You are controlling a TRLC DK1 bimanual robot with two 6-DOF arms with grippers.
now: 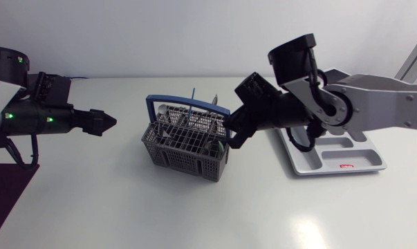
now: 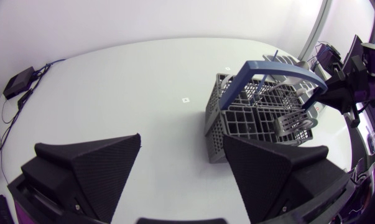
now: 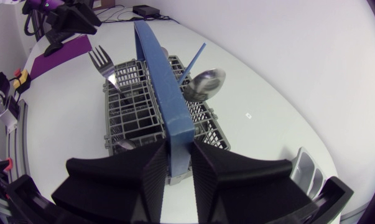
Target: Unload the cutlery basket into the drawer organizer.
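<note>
Right arm angling down from frame right, right gripper (image 3: 180, 152) pinching flat blue handle (image 3: 155, 68) of grey mesh basket (image 1: 180, 155) sitting centre frame, left gripper (image 1: 106, 122) hovering mid-left, wedge fingers spread wide, holding nothing.

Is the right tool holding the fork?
No, the right tool has both fingers clamped on the blue handle, while the fork stands by itself in the basket.

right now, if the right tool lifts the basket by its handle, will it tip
Likely rigid: the basket is a hard grid. It may tilt, as the right tool holds the handle near one end. The fork and spoon could shift.
</note>
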